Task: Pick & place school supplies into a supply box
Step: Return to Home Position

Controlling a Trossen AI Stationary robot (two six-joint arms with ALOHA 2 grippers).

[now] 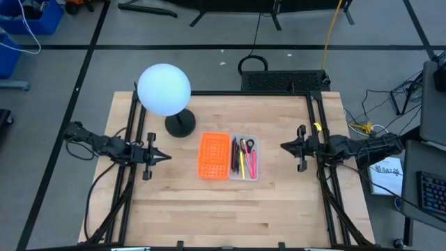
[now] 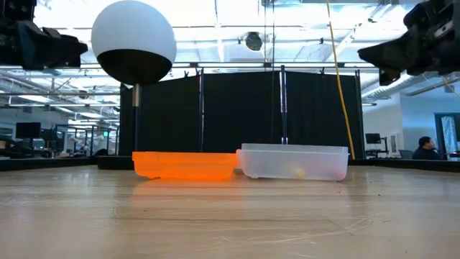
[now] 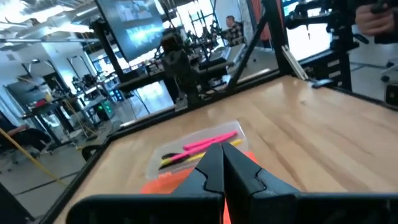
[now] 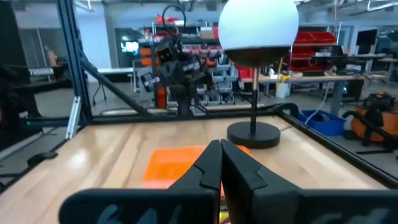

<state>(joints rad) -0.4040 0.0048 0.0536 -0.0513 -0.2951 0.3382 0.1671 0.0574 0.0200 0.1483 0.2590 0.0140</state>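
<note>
Left gripper (image 1: 165,157), clear pen-filled supply box (image 2: 293,164)

High camera looks straight down on the table (image 1: 209,209); low camera looks level across it; both wrist cameras face the supply box (image 2: 291,164).

Probably robotics lab: monitors (image 3: 134,25), workbenches (image 4: 323,76), storage bins (image 4: 316,43).

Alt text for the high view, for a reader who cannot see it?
A clear supply box at the centre of the wooden table holds pens and pencils and scissors, with an orange perforated basket against it. The left pincer and right pincer, both shut, point inward from either side; a white globe lamp stands behind.
</note>
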